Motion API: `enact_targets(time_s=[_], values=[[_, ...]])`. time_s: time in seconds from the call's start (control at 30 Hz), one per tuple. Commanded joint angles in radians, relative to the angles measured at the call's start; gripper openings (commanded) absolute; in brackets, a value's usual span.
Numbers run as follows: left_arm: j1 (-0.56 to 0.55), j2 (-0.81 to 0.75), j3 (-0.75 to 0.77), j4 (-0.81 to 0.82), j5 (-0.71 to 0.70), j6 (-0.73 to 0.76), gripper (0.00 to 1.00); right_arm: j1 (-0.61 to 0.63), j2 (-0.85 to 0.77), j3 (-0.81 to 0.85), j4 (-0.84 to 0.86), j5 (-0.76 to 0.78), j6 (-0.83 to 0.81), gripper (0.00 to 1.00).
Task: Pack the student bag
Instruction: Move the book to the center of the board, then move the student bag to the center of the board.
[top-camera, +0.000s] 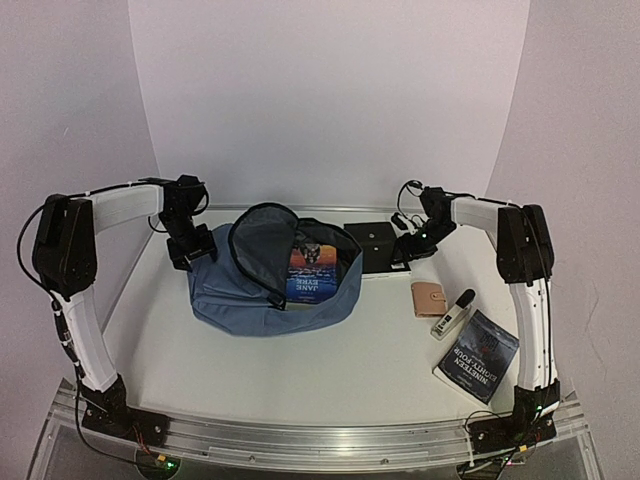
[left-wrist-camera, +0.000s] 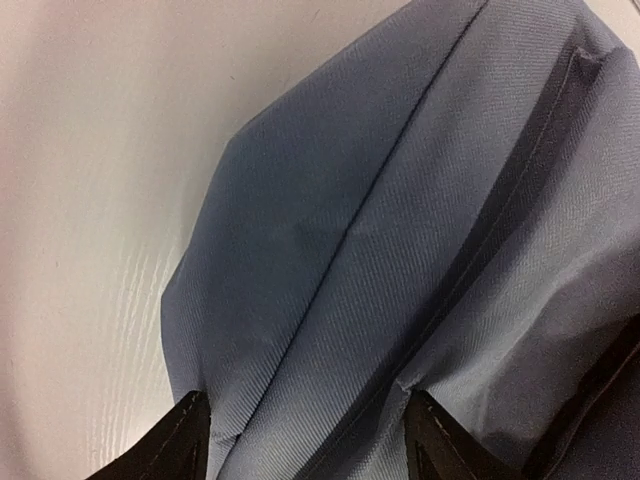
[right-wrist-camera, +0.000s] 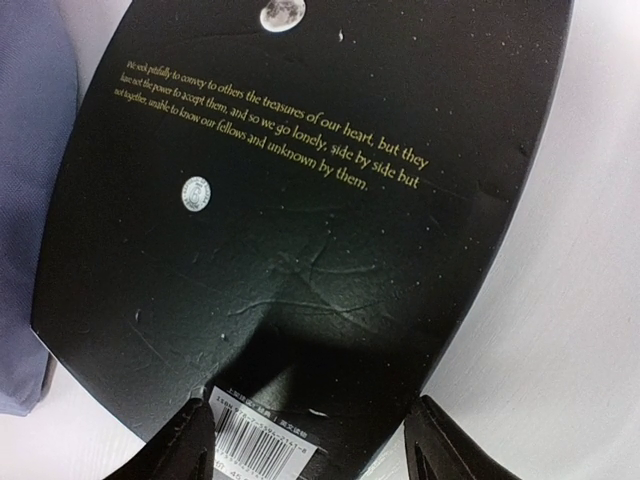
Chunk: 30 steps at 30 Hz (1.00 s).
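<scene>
Loading the black book (top-camera: 368, 250) looks like the step in hand: it lies flat near the far edge of the table (top-camera: 330, 380), just right of the student bag (top-camera: 240, 295), which sits at the middle of the table, nearer the far edge, with its mouth gaping and 1 book, Jane Eyre (top-camera: 310, 270), already inside. The right fingers (right-wrist-camera: 185, 455) stand apart on either side of the black book's barcode end, but whether they grip it I cannot tell. The left fingers (left-wrist-camera: 175, 450) straddle a ridge of blue fabric at the bag's far left side, also apart, and whether they pinch the cloth I cannot tell either. To do this well, I judge the left side should take a firm hold of the fabric and lift it so the opening stays wide and the soft bag does not slide, while the right side secures the book by its edge, tilts it and feeds it in beside Jane Eyre, not on top of the zipper. Toward the right edge wait 3 more things: a tan wallet (top-camera: 432, 298), a white marker-like stick (top-camera: 452, 315) and the book Nineteen Eighty-Four (top-camera: 478, 355).
</scene>
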<state>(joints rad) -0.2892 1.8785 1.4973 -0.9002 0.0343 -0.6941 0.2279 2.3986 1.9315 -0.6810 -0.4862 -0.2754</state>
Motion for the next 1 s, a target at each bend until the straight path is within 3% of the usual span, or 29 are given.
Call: enact_targets(time_s=[0.0,0.1,0.23,0.3,0.5,0.73,0.97], values=[[0.031,0.057,0.092,-0.032,0.006,0.054,0.65,0.022,0.016,-0.058,-0.095,0.028,0.022,0.65],[0.042,0.076,0.080,-0.006,0.029,0.063,0.57,0.022,0.013,-0.063,-0.095,0.029,0.024,0.65],[0.064,0.086,0.050,0.026,0.057,0.069,0.33,0.022,0.017,-0.065,-0.095,0.028,0.028,0.65],[0.074,0.095,0.041,0.021,0.054,0.073,0.31,0.022,0.021,-0.063,-0.095,0.028,0.028,0.65],[0.090,0.087,0.039,-0.004,0.012,0.092,0.51,0.022,0.022,-0.063,-0.095,0.028,0.027,0.65],[0.123,0.066,0.114,-0.070,-0.014,0.153,0.52,0.022,0.018,-0.072,-0.095,0.028,0.022,0.65],[0.150,0.049,0.113,-0.017,0.152,0.238,0.73,0.022,0.012,-0.079,-0.095,0.030,0.014,0.65]])
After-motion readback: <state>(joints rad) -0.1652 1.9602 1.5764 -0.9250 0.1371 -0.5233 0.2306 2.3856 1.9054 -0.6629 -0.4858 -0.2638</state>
